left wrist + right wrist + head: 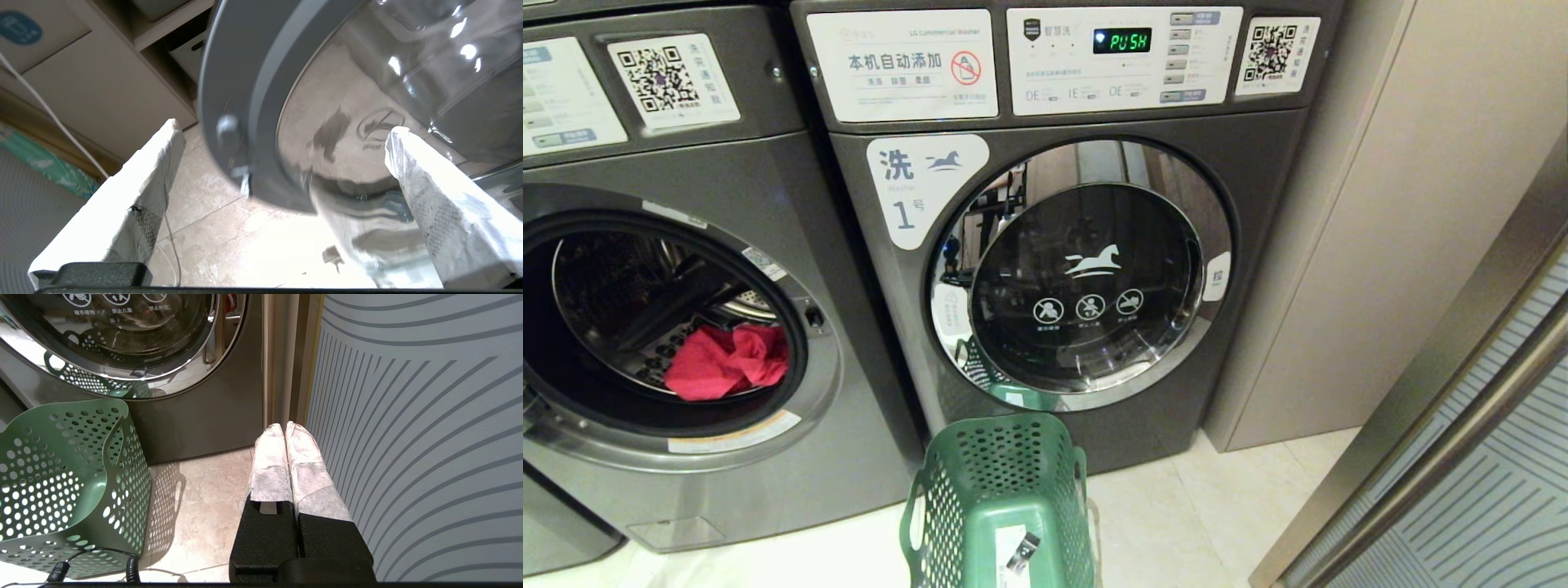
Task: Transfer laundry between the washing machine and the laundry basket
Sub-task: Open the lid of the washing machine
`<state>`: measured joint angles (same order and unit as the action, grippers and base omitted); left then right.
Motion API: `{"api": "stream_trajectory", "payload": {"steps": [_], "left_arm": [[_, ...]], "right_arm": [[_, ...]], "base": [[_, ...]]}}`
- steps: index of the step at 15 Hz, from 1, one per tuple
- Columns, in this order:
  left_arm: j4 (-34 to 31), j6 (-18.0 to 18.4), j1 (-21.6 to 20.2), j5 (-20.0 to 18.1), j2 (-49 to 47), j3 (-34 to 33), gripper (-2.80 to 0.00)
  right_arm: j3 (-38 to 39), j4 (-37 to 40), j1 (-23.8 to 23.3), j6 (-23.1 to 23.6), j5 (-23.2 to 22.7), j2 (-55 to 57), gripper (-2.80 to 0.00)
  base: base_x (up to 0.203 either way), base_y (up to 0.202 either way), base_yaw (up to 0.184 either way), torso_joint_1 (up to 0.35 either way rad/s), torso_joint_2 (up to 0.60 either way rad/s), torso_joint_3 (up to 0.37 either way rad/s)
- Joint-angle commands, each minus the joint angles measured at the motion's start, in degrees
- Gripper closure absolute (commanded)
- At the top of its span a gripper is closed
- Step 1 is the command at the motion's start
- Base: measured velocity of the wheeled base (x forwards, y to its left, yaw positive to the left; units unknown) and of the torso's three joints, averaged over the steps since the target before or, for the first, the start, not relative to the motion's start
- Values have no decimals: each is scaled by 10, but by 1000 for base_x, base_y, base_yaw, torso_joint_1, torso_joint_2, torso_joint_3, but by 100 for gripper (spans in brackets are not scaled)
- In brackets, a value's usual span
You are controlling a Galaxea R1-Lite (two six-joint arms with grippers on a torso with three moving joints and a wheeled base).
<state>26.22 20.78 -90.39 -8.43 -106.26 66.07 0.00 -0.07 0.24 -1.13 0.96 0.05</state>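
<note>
Red garment (729, 361) lying in open drum of left washer (686, 327). Green basket (1001, 498) on floor before machine 1 (1078, 245). Left end effector (282, 134) wide open, empty, by swung-out door (327, 102). Right end effector (284, 430) closed, empty, parked low.

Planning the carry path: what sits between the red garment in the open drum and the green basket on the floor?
In the head view, only the open washer's door-opening rim and grey front panel lie between the red garment and the green basket.
</note>
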Motion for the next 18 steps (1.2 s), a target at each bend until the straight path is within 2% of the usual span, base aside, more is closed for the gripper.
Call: {"api": "stream_trajectory", "payload": {"steps": [1, 5, 6, 10, 13, 15, 18], "left_arm": [[1, 0, -5, -1, -13, 2, -280], [6, 1, 4, -3, 15, -29, -280], [6, 1, 9, -1, 22, -36, 0], [6, -2, 21, -2, 72, -81, 0], [-5, -10, 53, -2, 150, -146, 0], [-11, -34, 117, -3, 234, -227, 0], [8, -74, 305, -4, 374, -392, 0]], "right_arm": [[0, 0, 0, 0, 0, 0, 0], [0, 0, 0, 0, 0, 0, 0], [0, 0, 0, 0, 0, 0, 0], [0, 0, 1, 0, 0, 0, 0], [0, 0, 1, 0, 0, 0, 0], [0, 0, 0, 0, 0, 0, 0], [0, 0, 1, 0, 0, 0, 0]], "base": [[0, 0, 0, 0, 0, 0], [0, 0, 0, 0, 0, 0], [0, 0, 0, 0, 0, 0], [0, 0, 0, 0, 0, 0], [0, 0, 0, 0, 0, 0], [0, 0, 0, 0, 0, 0], [0, 0, 0, 0, 0, 0]]}}
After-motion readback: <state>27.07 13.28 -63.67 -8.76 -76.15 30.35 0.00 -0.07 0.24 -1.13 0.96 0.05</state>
